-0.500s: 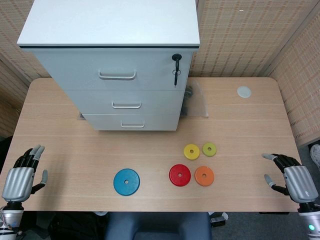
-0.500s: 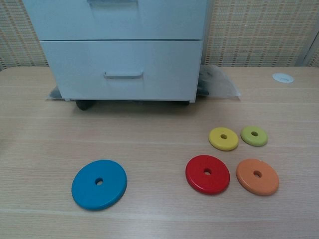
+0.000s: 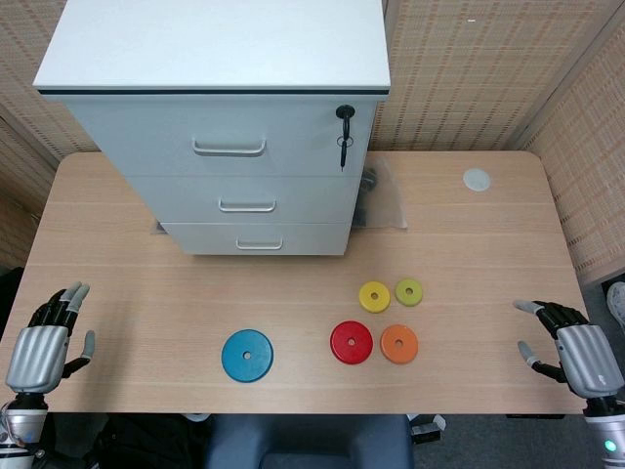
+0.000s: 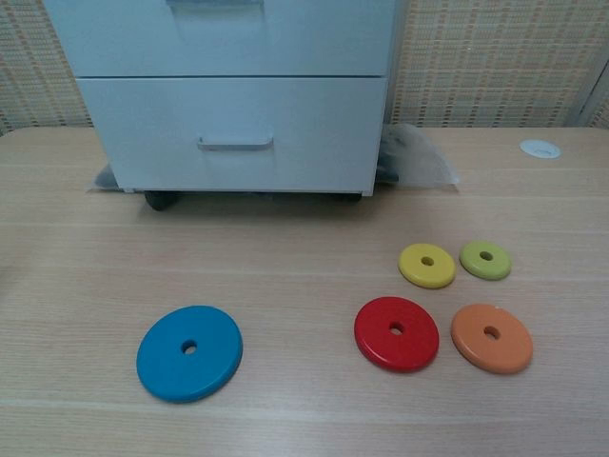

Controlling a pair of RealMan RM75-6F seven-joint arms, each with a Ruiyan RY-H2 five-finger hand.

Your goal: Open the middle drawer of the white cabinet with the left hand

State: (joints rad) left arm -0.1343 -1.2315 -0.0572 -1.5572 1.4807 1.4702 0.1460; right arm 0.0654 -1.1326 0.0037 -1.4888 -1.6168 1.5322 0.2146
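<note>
The white cabinet (image 3: 220,59) stands at the back of the table with three closed drawers. Its middle drawer (image 3: 244,200) has a small metal handle (image 3: 247,206). In the chest view the middle drawer (image 4: 228,33) shows at the top edge, above the bottom drawer (image 4: 233,133). My left hand (image 3: 44,342) hovers at the table's front left corner, fingers apart, holding nothing, far from the cabinet. My right hand (image 3: 571,347) sits at the front right edge, also open and empty. Neither hand shows in the chest view.
A key (image 3: 344,132) hangs in the top drawer's lock. Coloured discs lie on the table: blue (image 3: 247,355), red (image 3: 351,342), orange (image 3: 398,343), yellow (image 3: 374,295), green (image 3: 408,291). A clear plastic bag (image 3: 381,195) lies beside the cabinet; a white cap (image 3: 476,179) sits back right.
</note>
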